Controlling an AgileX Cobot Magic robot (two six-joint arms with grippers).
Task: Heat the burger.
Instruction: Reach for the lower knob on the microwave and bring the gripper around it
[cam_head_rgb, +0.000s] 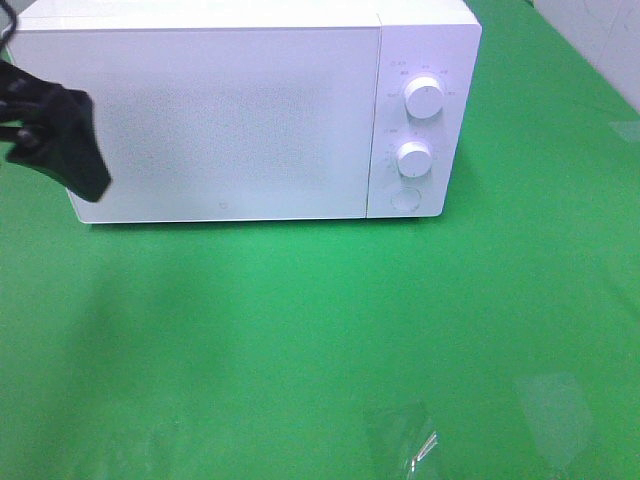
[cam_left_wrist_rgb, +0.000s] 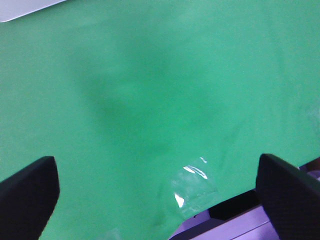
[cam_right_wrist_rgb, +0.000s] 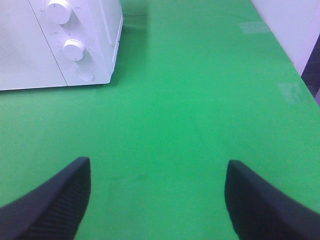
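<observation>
The burger is not in view in any frame. The white microwave (cam_head_rgb: 230, 120) stands at the back of the green cloth with its door shut; its right end also shows in the right wrist view (cam_right_wrist_rgb: 30, 55). My left gripper (cam_head_rgb: 50, 130) hangs at the far left, in front of the microwave's left end. In its wrist view (cam_left_wrist_rgb: 157, 200) it is open and empty, above bare green cloth. My right gripper (cam_right_wrist_rgb: 157, 200) is open and empty, over the cloth to the right of the microwave. It is out of the high view.
The microwave panel has two white knobs (cam_head_rgb: 424, 100) (cam_head_rgb: 414, 160) and a round button (cam_head_rgb: 404, 198). Clear tape patches (cam_head_rgb: 400, 430) (cam_head_rgb: 555, 405) lie on the cloth near the front edge. One tape patch (cam_left_wrist_rgb: 192, 187) lies by the table edge.
</observation>
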